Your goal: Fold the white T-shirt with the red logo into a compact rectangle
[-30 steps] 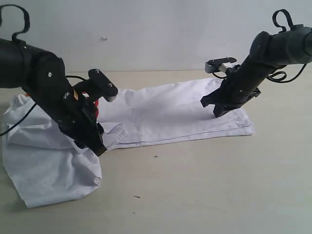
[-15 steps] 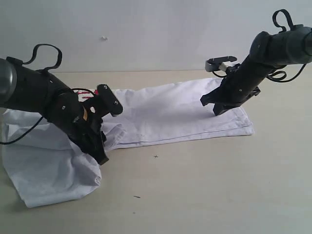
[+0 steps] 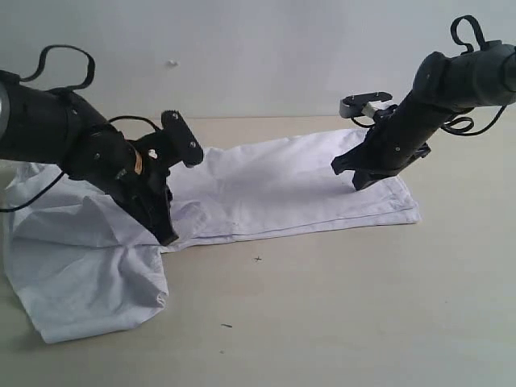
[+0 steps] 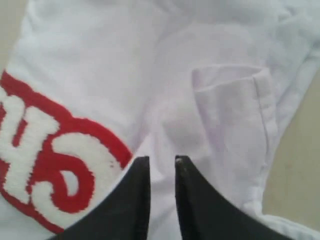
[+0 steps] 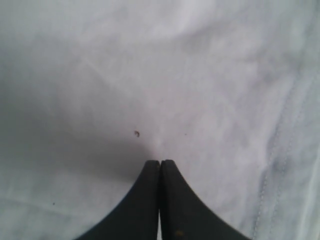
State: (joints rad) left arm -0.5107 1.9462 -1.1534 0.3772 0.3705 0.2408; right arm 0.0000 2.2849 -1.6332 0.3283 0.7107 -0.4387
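Note:
The white T-shirt (image 3: pixel 274 189) lies across the table. Its right half is flat and its left part is bunched and rumpled (image 3: pixel 81 274). My left gripper (image 3: pixel 167 239) reaches down at the shirt's front edge near the middle. In the left wrist view its jaws (image 4: pixel 159 159) stand a narrow gap apart with nothing held between them, right beside the red-outlined lettering (image 4: pixel 45 165). A folded hem (image 4: pixel 225 80) lies just beyond the tips. My right gripper (image 3: pixel 360 185) points down onto the shirt's right end, fingers together (image 5: pixel 160 161) on flat cloth (image 5: pixel 150 75).
The beige table (image 3: pixel 363 306) stretches bare in front of the shirt, with a few small specks (image 3: pixel 258 259). A plain wall (image 3: pixel 258 48) stands behind. Black cables loop above both arms.
My left arm has moved and turned while its gripper stayed at the shirt's front edge, and the bunched left part of the shirt has shifted and spread. The right arm has not moved.

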